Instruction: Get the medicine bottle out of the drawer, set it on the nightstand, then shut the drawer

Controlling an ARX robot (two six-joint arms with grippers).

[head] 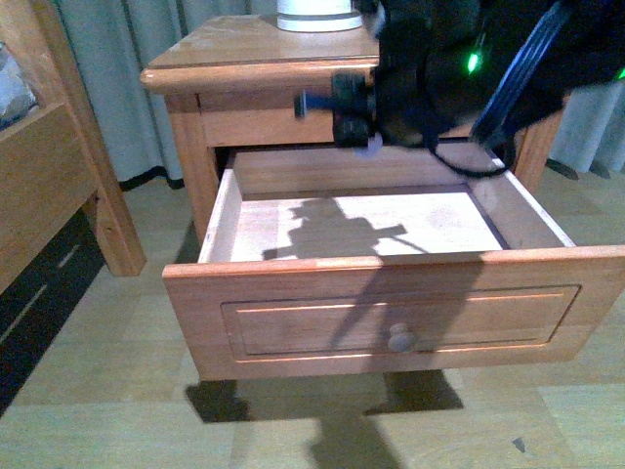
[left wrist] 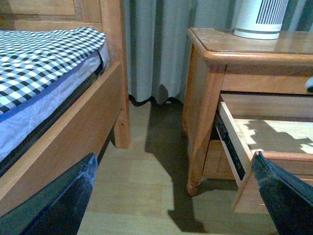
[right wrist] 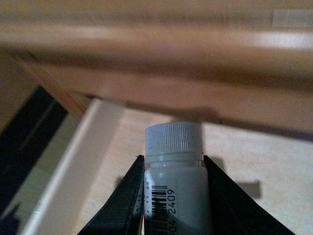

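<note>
The bed frame [left wrist: 63, 142] is the biggest thing around, just one, sitting off at 9 o'clock in the front view. Next comes the single nightstand [head: 186, 147], whose counter [head: 234, 49] carries one white ribbed device [head: 317, 15] at 12 o'clock. One drawer [head: 391, 322] hangs wide open toward 6 o'clock and its pale floor looks bare, probably because the only medicine bottle [right wrist: 176, 191] is already out of it.

There are two grippers. The right gripper [right wrist: 173, 161] sits around 1 o'clock over the back of the drawer, jaws pinching the bottle on its body just under the ribbed cap. That looks like a sensible hold for setting it upright on the counter, where it isn't yet. The left gripper [left wrist: 173, 205] is parked up in front of the gap between bed and nightstand with its jaws spread wide on nothing, likely just keeping clear.

Smallest is the one round knob [head: 400, 338] on the drawer front.
</note>
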